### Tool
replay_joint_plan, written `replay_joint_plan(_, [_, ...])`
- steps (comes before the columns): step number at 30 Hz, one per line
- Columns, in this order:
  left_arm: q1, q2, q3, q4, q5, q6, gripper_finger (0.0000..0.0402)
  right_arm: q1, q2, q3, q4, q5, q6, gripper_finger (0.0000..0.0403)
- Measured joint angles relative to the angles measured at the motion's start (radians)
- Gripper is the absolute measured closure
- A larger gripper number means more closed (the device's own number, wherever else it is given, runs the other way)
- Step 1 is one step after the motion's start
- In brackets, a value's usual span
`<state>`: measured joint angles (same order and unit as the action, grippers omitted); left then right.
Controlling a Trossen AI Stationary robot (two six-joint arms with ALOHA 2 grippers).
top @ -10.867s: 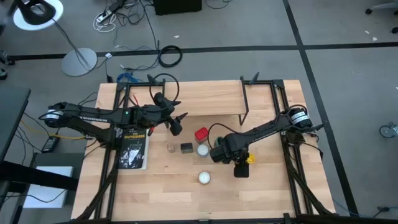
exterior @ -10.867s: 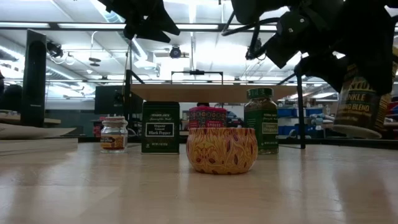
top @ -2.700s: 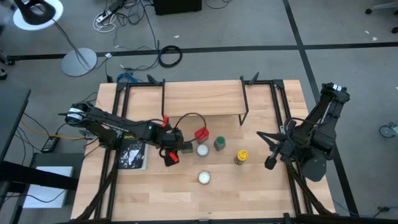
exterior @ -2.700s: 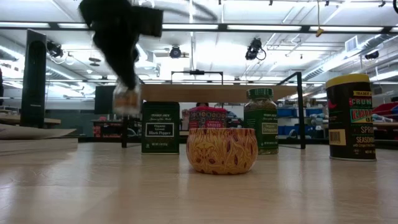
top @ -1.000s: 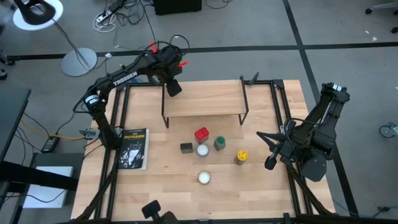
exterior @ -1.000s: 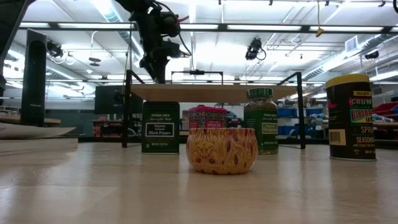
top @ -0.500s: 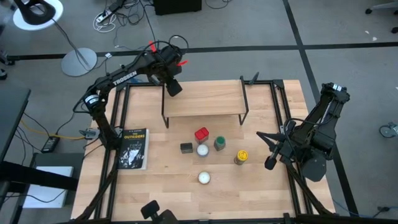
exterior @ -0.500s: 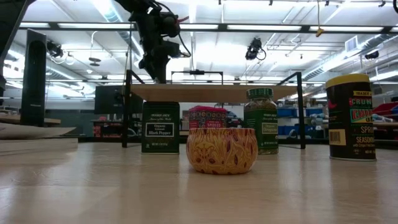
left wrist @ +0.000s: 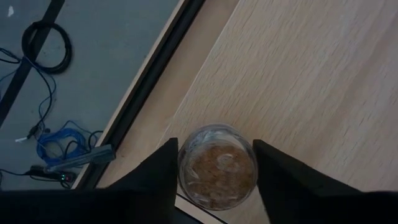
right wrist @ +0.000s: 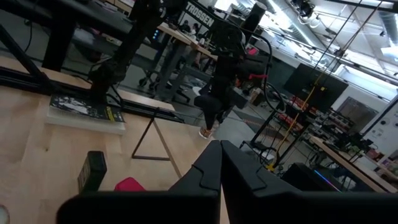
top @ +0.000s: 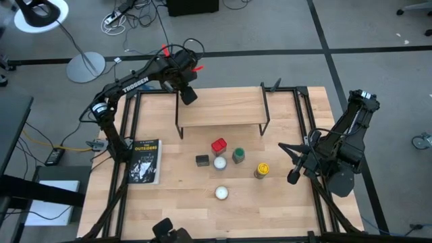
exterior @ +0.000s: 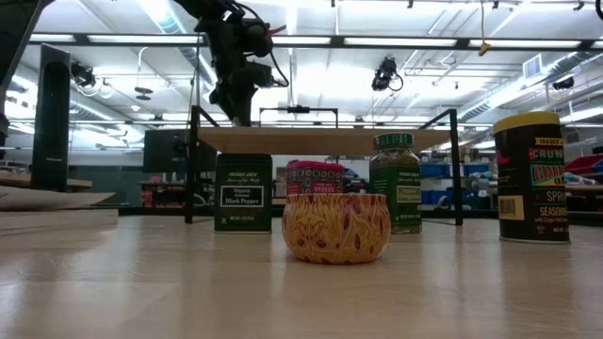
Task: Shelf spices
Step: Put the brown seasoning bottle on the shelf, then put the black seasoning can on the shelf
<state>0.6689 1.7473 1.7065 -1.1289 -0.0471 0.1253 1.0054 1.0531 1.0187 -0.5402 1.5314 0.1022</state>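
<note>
Near the tabletop's front edge, a white round object (top: 221, 193) is sitting alone; the low view is showing it as a patterned tin (exterior: 336, 227), which the overhead picture cannot tell you. Behind it, toward the middle, four spices are waiting in a loose cluster: the dark tin (top: 202, 160), the red box (top: 219, 146), the green-lidded jar (top: 238, 156) and, nearer the right edge, the yellow-lidded jar (top: 262, 169). A second white round object (top: 220, 163) is lying among them. By the left edge a book (top: 144, 162) is lying flat.

Your right gripper (top: 295, 164) is idling above the tabletop's right part; its own wrist view is showing the fingers (right wrist: 205, 174) pressed together on nothing.

Farther back, the shelf (top: 219, 106) is standing along the tabletop's rear edge. Your left gripper (top: 187, 93) is hanging over the shelf's left end, presumably to set its load there. From above you cannot tell what it is carrying; the left wrist view is showing the fingers (left wrist: 158, 171) opening on either side of the tan jar (left wrist: 217, 165), with the plank below it and the shelf's edge close by. Whether the jar is touching the plank yet, no view is settling.
</note>
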Motion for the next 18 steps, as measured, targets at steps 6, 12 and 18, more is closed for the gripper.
replay_joint_plan(6, [0.000,0.000,0.000,0.000,0.000,0.000,0.0155,0.000,0.000,0.000,0.000,0.000,0.000,0.0400])
replay_joint_plan(12, [-0.001,-0.009,0.000,0.013,0.000,0.002,0.0154,0.000,0.000,0.000,0.000,0.000,0.000,0.0398])
replay_joint_plan(18, [-0.002,-0.061,0.000,0.038,0.016,0.003,0.0154,0.000,0.000,0.000,0.000,-0.006,0.000,0.0401])
